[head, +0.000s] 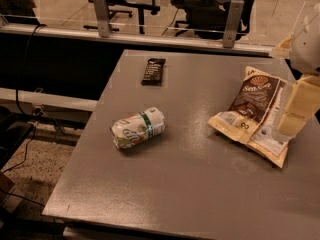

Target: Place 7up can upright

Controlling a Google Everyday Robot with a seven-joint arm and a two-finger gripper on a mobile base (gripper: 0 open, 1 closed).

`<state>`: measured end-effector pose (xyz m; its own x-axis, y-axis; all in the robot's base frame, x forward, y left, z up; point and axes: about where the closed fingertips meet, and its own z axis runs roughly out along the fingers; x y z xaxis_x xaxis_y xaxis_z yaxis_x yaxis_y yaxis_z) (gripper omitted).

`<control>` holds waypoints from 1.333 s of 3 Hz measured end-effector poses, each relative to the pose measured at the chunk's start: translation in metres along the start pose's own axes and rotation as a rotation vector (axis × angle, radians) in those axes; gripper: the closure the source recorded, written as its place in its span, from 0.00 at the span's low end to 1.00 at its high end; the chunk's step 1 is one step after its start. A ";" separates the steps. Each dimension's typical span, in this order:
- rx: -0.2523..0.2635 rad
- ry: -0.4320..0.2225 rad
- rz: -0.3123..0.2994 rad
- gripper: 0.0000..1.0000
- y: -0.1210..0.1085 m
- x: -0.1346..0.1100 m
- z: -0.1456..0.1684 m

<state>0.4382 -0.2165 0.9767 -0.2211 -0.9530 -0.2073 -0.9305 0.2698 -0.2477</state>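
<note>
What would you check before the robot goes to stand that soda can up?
1. The 7up can in view: ok, on the table, left of centre.
2. Standing upright: not ok, it lies on its side.
3. The gripper at the can: not ok, it is far right by the snack bag.
4. The candy bar apart from the can: ok.

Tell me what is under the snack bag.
Only the grey table shows around the snack bag; it lies flat, so anything beneath is covered. The gripper hangs over its right edge. The 7up can lies apart.
</note>
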 end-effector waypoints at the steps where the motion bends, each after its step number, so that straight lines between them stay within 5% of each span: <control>1: 0.000 0.000 0.000 0.00 0.000 0.000 0.000; 4: -0.037 -0.136 -0.162 0.00 -0.014 -0.078 0.016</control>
<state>0.4734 -0.1436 0.9813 -0.0292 -0.9554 -0.2938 -0.9614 0.1073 -0.2535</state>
